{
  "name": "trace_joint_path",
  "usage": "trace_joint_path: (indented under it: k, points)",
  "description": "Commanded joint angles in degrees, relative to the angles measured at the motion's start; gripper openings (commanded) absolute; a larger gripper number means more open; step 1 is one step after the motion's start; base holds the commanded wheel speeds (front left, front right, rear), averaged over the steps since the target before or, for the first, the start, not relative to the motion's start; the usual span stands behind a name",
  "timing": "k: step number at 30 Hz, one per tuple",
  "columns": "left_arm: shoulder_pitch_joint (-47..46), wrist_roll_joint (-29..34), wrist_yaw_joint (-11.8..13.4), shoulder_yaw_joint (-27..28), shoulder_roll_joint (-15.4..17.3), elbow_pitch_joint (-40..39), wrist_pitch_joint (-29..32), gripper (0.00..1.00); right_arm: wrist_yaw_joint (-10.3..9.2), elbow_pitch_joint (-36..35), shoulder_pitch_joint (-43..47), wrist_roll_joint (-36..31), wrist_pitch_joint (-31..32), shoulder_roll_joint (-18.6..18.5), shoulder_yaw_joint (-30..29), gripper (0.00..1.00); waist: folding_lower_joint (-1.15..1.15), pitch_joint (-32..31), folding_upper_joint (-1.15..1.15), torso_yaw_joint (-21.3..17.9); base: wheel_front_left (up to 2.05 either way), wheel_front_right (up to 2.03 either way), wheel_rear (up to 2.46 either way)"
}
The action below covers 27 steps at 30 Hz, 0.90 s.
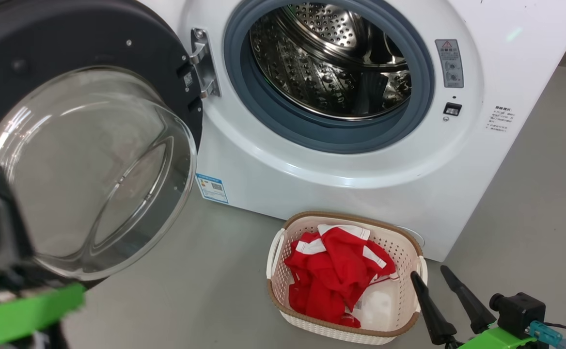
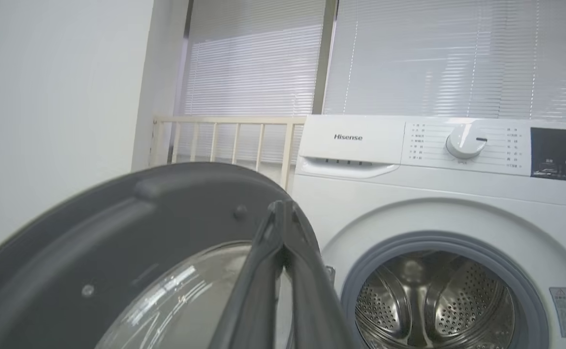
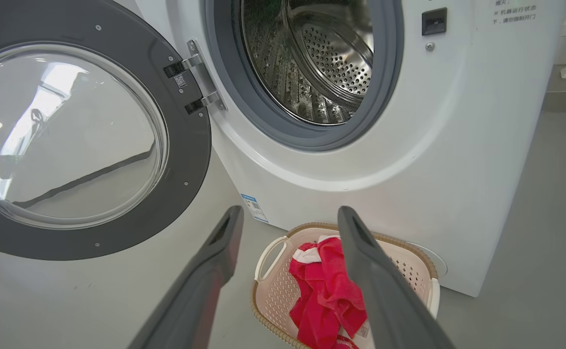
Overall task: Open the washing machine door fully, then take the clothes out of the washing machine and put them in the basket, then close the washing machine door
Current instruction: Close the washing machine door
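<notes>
Hanging near the door (image 2: 142, 218) on the left, left gripper (image 2: 281, 211) had jaws clenched on nothing, probably to shove it shut. Clothes (image 1: 336, 271) sat in the basket (image 1: 351, 215), drum (image 1: 331, 58) empty; right gripper (image 1: 429, 271) hovered nearby, jaws released.

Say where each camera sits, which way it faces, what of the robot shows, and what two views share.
Head view: on the head, facing forward and down at the washing machine, open door and basket of clothes; open right pincer lower right.
Left wrist view: on the left wrist, facing along the shut left pincer, over the door rim to the dial and blinds.
Right wrist view: on the right wrist, facing between its open fingers at the basket and drum.
Shared: head and right wrist views both show the filled basket.
</notes>
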Motion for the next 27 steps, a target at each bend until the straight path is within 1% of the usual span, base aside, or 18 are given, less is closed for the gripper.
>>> trace_joint_path:
  k: [1, 3, 7, 8, 9, 13, 14, 17, 19, 21, 24, 27]
  points:
    - [-4.07, 0.90, -1.22, 3.90, 0.76, -2.87, -0.27, 0.00, 0.36, -1.60, -0.65, -0.76, -0.36, -0.79, 0.41, 1.00, 0.00, 0.31, 0.00, -0.11, 0.00, 0.00, 0.00]
    - [-7.21, 1.14, -2.61, 6.59, 1.47, -3.95, -0.27, 0.00, 0.36, -1.66, -0.64, -0.89, -0.36, -0.73, 0.16, 1.00, 0.00, 0.52, 0.00, -0.12, 0.00, 0.00, 0.00]
    - [-14.01, -1.46, -4.54, 12.10, 3.66, -2.58, -0.27, 0.00, 0.36, -1.74, -0.74, -1.09, -0.36, -0.46, -0.19, 1.00, 0.00, 0.80, 0.00, -0.08, 0.00, 0.00, 0.00]
    - [-15.66, -2.65, -4.80, 13.50, 4.22, -1.73, -0.27, 0.00, 0.36, -1.77, -0.78, -1.11, -0.36, -0.36, -0.24, 1.00, 0.00, 0.85, 0.00, -0.08, 0.00, 0.00, 0.00]
    - [-18.77, -4.45, -5.17, 16.19, 6.23, 0.51, -0.27, 0.00, 0.36, -1.86, -0.81, -1.15, -0.36, -0.17, -0.42, 1.00, 0.00, 0.89, 0.00, -0.03, 0.00, 0.00, 0.00]
    - [-24.70, -9.58, -5.32, 20.72, 10.49, 7.86, 0.59, 0.00, 0.36, -1.99, -0.83, -1.21, -0.36, 0.04, -0.87, 1.00, 0.00, 1.10, 0.00, 0.24, 0.00, 0.00, 0.00]
    - [-24.70, -9.58, -5.32, 20.72, 10.49, 7.86, 0.59, 0.00, 0.36, -1.99, -0.83, -1.21, -0.36, 0.04, -0.87, 1.00, 0.00, 1.10, 0.00, 0.24, 0.00, 0.00, 0.00]
    - [-29.29, -14.94, -3.93, 24.62, 13.13, 14.75, 4.35, 0.00, 0.36, -2.11, -0.66, -1.25, -0.36, 0.19, -1.20, 1.00, 0.00, 1.21, 0.00, 0.60, 0.00, 0.00, 0.00]
    - [-30.90, -15.25, -2.25, 25.87, 16.33, 19.49, 7.50, 0.00, 0.36, -2.17, -0.61, -1.25, -0.36, 0.32, -1.32, 1.00, 0.00, 1.32, 0.00, 0.79, 0.00, 0.00, 0.00]
    - [-33.50, -17.04, -1.30, 26.61, 18.25, 24.29, 10.80, 0.00, 0.36, -2.20, -0.50, -1.20, -0.36, 0.44, -1.39, 1.00, 0.00, 1.47, 0.00, 1.15, 0.00, 0.00, 0.00]
    - [-36.92, -18.85, -0.14, 26.24, 21.04, 31.35, 16.95, 0.00, 0.36, -2.22, -0.47, -1.24, -0.36, 0.52, -1.43, 1.00, 0.00, 1.72, 0.00, 1.71, 0.00, 0.00, 0.00]
    - [-39.37, -19.07, 0.52, 24.39, 24.34, 37.61, 24.01, 0.00, 0.36, -2.22, -0.61, -1.28, -0.36, 0.81, -1.36, 1.00, 0.00, 1.79, 0.00, 1.91, 0.00, 0.00, 0.00]
